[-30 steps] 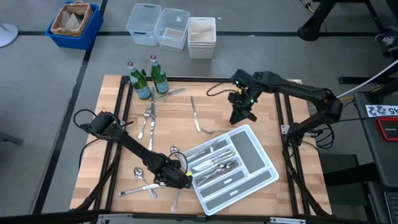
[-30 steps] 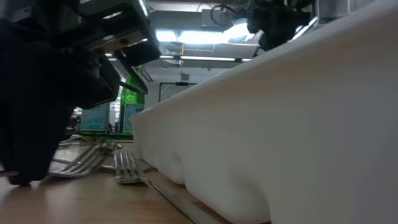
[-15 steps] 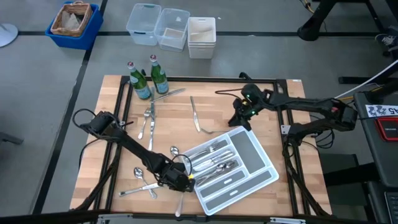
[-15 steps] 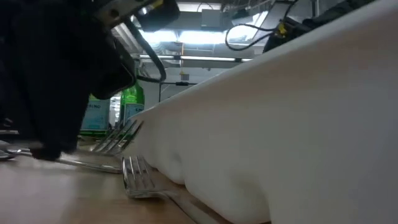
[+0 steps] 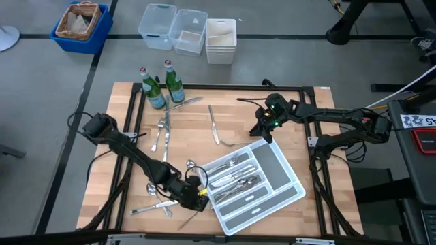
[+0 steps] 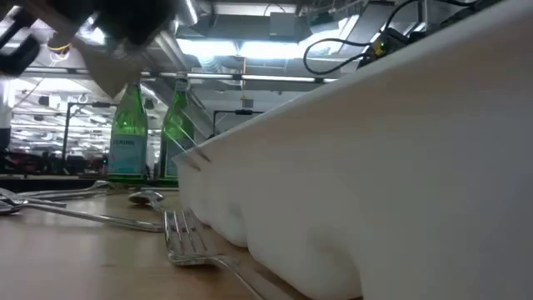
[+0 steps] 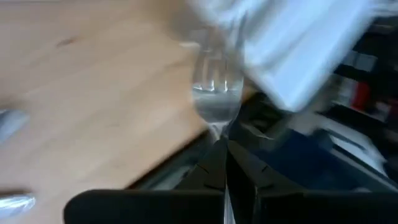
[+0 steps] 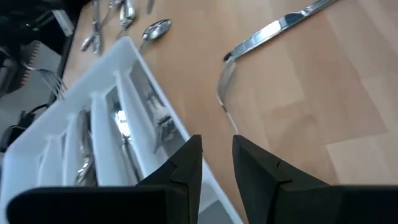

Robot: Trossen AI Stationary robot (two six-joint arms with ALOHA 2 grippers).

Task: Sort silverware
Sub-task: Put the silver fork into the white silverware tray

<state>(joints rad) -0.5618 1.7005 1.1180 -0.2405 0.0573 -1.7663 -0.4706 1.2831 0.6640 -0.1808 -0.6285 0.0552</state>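
The silverware lies scattered on the wooden table, with several pieces in the white divided tray [image 5: 272, 170]. My left gripper [image 5: 196, 199] is at the tray's near left side, raised off the table and shut on a fork [image 7: 216, 99]. Loose spoons [image 5: 153, 190] lie to its left. My right gripper [image 5: 262, 131] hovers off the tray's far corner, slightly open and empty. A fork [image 8: 225, 84] and a knife [image 8: 280, 26] lie on the wood ahead of it. Another fork [image 6: 187, 242] lies against the tray's wall. My left gripper pinches the fork's stem [image 7: 221, 134] just behind its head, between its two fingertips. The tines point away from the fingers, toward the tray. The fork is lifted clear of the table, and its handle [image 5: 188, 219] sticks out toward the near edge.
Two green glass bottles [image 5: 162, 85] stand at the table's far left, with more silverware [image 5: 163, 129] beside them. A knife [image 5: 214, 124] lies mid-table. Clear bins [image 5: 187, 30] and a blue basket [image 5: 80, 24] stand on the floor beyond the far edge.
My left gripper has risen from the table with the fork, which is now clear of the wood and turned slantwise. My right gripper has come down and slightly toward the near edge, beside the tray's far corner, then held still.
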